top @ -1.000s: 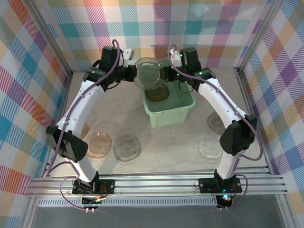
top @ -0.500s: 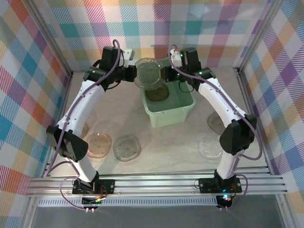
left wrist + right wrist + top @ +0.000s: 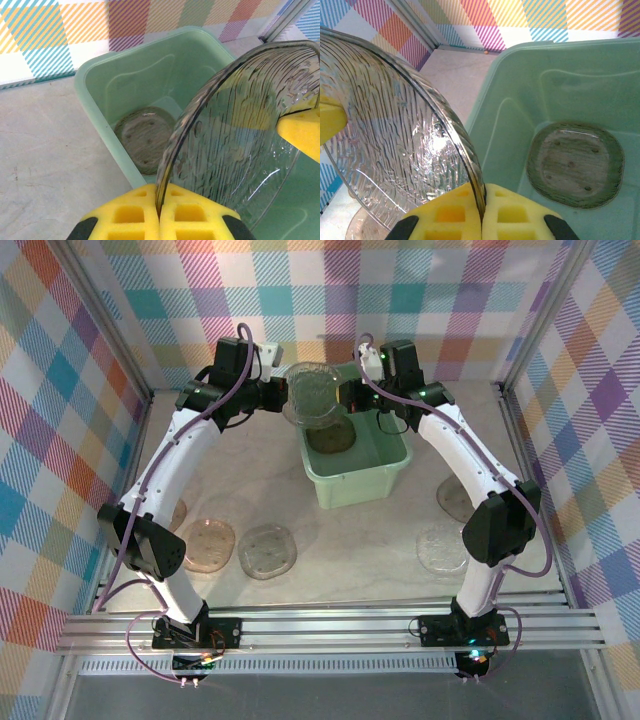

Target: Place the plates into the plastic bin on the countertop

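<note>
A clear ribbed plate [image 3: 315, 392] stands on edge above the far end of the mint-green plastic bin [image 3: 355, 485]. My left gripper [image 3: 285, 396] is shut on its left rim. My right gripper [image 3: 346, 396] is shut on its right rim. In the left wrist view the plate [image 3: 235, 145] rises from between my left gripper's [image 3: 159, 192] yellow pads. In the right wrist view the plate [image 3: 395, 145] is pinched the same way in my right gripper [image 3: 482, 192]. A smoky plate [image 3: 575, 162] lies flat on the bin's floor.
On the countertop [image 3: 360, 560], two plates [image 3: 208, 543] [image 3: 267, 550] lie front left with another [image 3: 178, 512] half under the left arm. A smoky plate and a clear one [image 3: 443, 548] [image 3: 455, 498] lie by the right arm. Plaid walls close in three sides.
My right gripper's jaws have closed onto the plate's right rim. The plate and both arms have hardly moved.
</note>
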Action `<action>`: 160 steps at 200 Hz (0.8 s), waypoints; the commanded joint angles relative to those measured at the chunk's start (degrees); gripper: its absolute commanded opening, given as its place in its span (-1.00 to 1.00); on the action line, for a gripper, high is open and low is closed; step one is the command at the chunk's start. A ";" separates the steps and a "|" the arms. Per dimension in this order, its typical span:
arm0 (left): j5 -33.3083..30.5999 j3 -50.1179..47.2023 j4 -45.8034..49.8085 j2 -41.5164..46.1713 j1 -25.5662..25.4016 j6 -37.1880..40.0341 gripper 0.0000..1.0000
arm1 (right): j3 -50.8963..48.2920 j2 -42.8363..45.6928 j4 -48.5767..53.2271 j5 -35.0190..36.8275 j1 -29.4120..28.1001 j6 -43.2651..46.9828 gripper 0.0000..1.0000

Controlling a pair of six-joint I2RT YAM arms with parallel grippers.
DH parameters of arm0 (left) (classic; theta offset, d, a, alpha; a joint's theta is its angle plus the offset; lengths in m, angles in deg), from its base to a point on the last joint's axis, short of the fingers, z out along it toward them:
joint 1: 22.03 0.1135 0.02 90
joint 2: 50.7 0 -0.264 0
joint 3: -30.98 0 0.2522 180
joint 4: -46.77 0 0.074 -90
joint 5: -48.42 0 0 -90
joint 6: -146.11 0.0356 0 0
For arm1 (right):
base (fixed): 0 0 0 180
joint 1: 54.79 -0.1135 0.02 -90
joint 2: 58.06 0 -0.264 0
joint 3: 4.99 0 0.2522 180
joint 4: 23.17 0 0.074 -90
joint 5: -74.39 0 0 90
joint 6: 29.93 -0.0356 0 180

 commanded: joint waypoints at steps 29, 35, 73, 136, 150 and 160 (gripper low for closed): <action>0.42 -0.06 -2.59 1.26 -0.64 -1.29 -0.48 | -0.29 -0.01 -1.77 -3.68 0.29 -3.29 -1.00; 1.00 0.04 -3.03 1.32 -0.65 -1.34 -0.37 | -0.24 0.01 -1.93 -3.83 0.36 -3.82 -1.00; -1.91 -0.18 -6.26 1.98 -0.60 -3.22 0.44 | 1.69 -0.53 -1.23 -3.84 1.10 -7.54 -1.00; -3.71 -0.80 -11.45 1.65 0.55 -5.05 0.78 | 3.77 -4.23 0.67 1.56 1.72 -19.39 -1.00; -3.60 -0.90 -11.29 1.50 1.30 -5.36 0.78 | 3.98 -4.52 1.86 5.51 1.72 -24.44 -1.00; -3.14 -1.31 -11.28 1.58 2.05 -5.60 0.79 | 3.60 -4.64 1.63 6.81 1.75 -28.03 -1.00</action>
